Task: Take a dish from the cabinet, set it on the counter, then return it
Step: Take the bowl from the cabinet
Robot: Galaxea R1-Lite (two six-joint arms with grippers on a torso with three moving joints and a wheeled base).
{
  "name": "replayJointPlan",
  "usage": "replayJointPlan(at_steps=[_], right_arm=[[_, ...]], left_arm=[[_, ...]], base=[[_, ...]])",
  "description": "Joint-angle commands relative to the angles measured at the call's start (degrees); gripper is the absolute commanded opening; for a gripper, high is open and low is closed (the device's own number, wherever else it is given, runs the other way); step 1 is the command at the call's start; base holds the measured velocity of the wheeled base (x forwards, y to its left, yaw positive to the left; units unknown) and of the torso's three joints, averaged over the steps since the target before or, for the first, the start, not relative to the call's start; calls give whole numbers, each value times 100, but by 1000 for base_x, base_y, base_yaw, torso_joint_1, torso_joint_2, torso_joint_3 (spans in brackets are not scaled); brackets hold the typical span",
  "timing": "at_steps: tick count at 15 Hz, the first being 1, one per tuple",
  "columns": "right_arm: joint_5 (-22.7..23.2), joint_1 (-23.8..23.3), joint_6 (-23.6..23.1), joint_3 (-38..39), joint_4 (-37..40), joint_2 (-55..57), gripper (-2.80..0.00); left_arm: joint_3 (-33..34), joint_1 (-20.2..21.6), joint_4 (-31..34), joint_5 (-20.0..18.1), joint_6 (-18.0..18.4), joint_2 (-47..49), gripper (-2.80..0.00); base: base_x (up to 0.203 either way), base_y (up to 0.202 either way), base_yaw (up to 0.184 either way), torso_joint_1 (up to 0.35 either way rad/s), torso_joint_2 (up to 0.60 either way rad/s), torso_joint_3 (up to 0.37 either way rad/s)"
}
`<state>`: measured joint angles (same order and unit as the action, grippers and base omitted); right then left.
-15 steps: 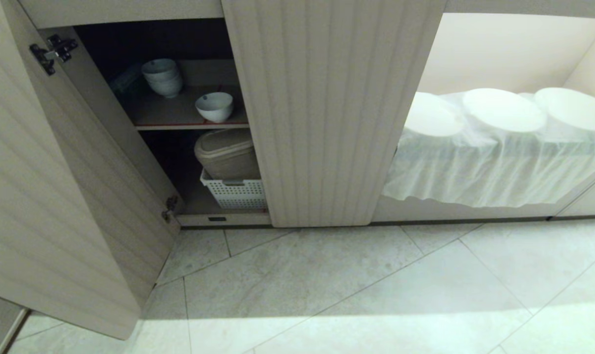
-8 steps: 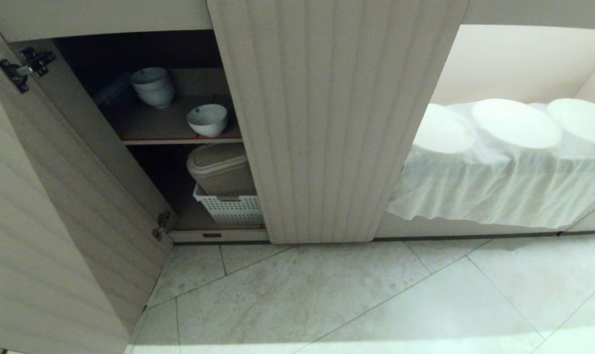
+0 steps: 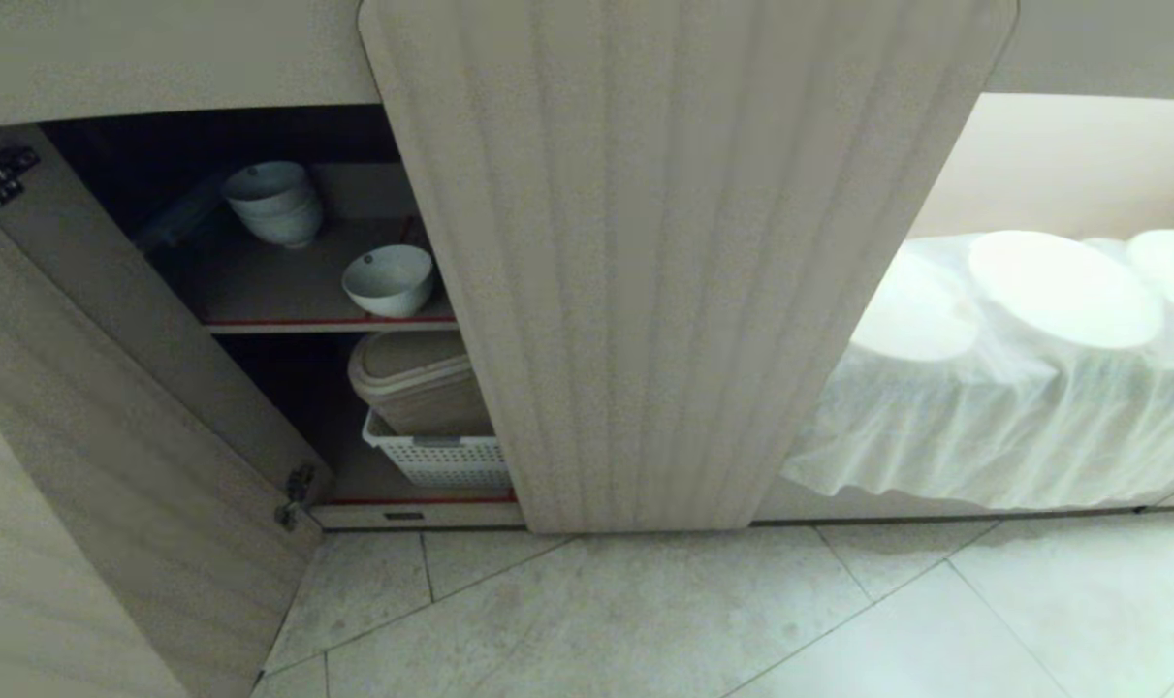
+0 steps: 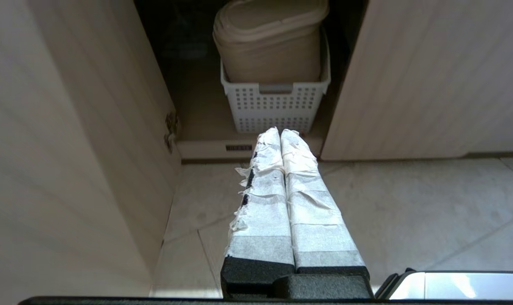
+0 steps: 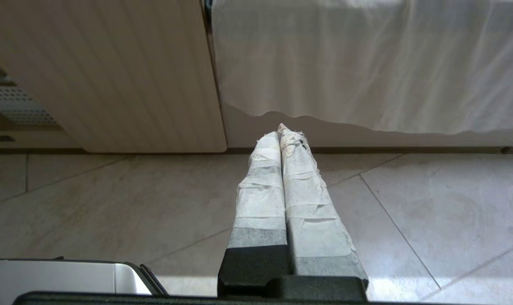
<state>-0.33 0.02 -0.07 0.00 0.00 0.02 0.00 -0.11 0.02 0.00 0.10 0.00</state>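
In the head view, neither arm is seen. The dish (image 3: 388, 280) is found on the upper shelf of the open cabinet (image 3: 664, 291), near its red-taped front edge, with a stack of bowls (image 3: 273, 202) behind it.

In the left wrist view, the left gripper (image 4: 280, 134) is held low over the floor tiles (image 4: 409, 203), its taped fingers pressed together on nothing. Just beyond its tips a white basket (image 4: 277, 106) is seen, a beige bin (image 4: 269, 42) seated in it.

In the right wrist view, the right gripper (image 5: 281, 132) is likewise closed and empty, pointed toward a hanging white cloth (image 5: 366, 63).
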Motion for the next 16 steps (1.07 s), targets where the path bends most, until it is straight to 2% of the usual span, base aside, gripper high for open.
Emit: replayJointPlan(at_steps=[1,9,16], right_arm=[[-2,-2,-1,0,8,-2,-280],[-2,6,-1,0,0,-2,-280],[-2,6,-1,0,0,-2,-280]], left_arm=[[0,2,-2,0,-1,0,-280],[0,2,-2,2,-19,0,-280],[0,2,-2,0,-27,0,-280]], base=[[195,0,-1,2,3,-2],[188,0,1,3,1,3],[9,0,1,2,0,0]])
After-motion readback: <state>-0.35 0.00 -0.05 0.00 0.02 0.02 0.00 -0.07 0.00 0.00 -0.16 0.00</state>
